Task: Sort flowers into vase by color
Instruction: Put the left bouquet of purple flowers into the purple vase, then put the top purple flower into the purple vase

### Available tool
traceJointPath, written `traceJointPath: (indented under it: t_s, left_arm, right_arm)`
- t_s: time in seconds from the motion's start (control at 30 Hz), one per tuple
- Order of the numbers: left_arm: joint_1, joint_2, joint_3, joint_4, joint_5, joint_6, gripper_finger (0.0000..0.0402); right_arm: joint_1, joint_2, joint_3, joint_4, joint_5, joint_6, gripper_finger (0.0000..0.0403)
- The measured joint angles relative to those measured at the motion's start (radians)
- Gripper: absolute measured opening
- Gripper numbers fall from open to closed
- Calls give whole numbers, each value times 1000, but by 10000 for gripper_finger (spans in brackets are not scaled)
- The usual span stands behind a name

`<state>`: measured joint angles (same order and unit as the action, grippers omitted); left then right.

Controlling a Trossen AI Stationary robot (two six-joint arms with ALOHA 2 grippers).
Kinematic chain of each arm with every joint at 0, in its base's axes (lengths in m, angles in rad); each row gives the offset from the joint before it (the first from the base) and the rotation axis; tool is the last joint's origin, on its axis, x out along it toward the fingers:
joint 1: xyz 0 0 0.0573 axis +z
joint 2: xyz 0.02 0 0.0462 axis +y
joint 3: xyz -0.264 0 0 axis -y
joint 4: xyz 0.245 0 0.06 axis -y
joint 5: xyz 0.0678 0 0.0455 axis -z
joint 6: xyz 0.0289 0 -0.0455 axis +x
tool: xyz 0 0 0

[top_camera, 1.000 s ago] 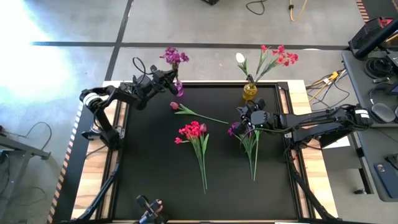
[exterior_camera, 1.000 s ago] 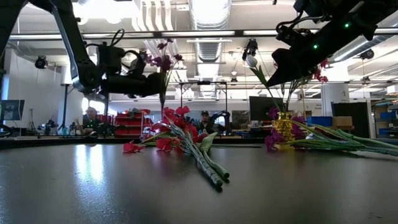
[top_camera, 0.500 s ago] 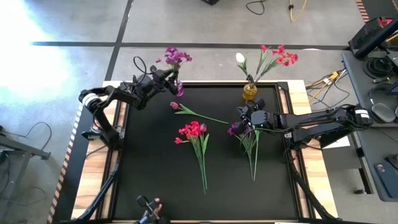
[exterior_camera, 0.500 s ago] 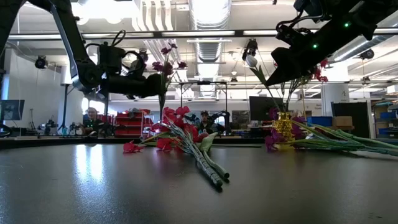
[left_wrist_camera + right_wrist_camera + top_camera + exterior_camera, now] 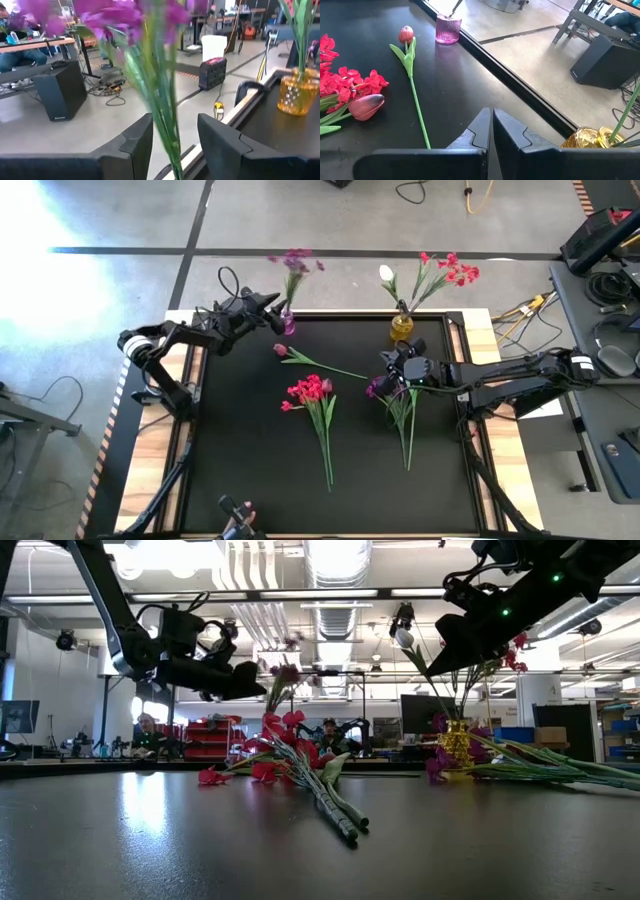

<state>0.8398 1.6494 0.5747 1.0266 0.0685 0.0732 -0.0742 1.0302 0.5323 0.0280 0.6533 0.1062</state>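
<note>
a: where's the purple bunch [image 5: 295, 262]?

b: its stem stands in the pink vase [image 5: 288, 326] at the far edge of the black mat [image 5: 240, 440], blooms leaning out past the table edge. in the left wrist view the stem runs up between the two dark fingers [image 5: 132, 145], with a gap on each side.

a: so the left gripper [image 5: 272, 308] isn't clamping it?

b: no, its jaws are spread, just beside the vase.

a: what else lies about?

b: a single pink tulip [image 5: 283, 351] on a long stem near the vase, a red bunch [image 5: 310, 391] mid-mat, and a purple-and-green bunch [image 5: 398, 402] under the right gripper [image 5: 385, 375], whose fingers are pressed together above it. the yellow vase [image 5: 402, 327] at the far edge holds red blooms [image 5: 455, 270] and a white bud [image 5: 386, 274].

a: anything blocking?

b: the tulip's stem stretches across the mat between the two arms.
</note>
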Motion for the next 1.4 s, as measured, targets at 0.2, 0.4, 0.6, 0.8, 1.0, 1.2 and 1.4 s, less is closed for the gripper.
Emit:
traceJointPath:
  t_s: [0.2, 0.4, 0.6, 0.8, 1.0, 1.2, 1.4]
  left_arm:
    - [0, -34, -27, -52, -4, 43, 142]
    - [0, -106, -131, 57, -7, 49, 142]
    - [-15, -187, -309, 262, 59, 38, 123]
    - [-21, -249, -432, 376, 195, 19, 92]
    - [-21, -284, -475, 386, 256, 20, 63]
    - [-21, -281, -464, 387, 299, 20, 39]
    - [-21, -277, -464, 387, 337, 12, 37]
  right_arm:
    - [0, 0, 0, -1, -2, -3, 12]
    - [0, 0, 0, -2, -19, -15, 12]
    - [0, 16, 1, 52, -195, -76, 12]
    - [0, 151, 24, 173, -282, -134, 23]
    - [-2, 358, 185, 158, -288, -147, 86]
    - [-105, 569, 469, -135, -408, -114, 142]
    - [-225, 763, 682, -252, -634, -199, 148]
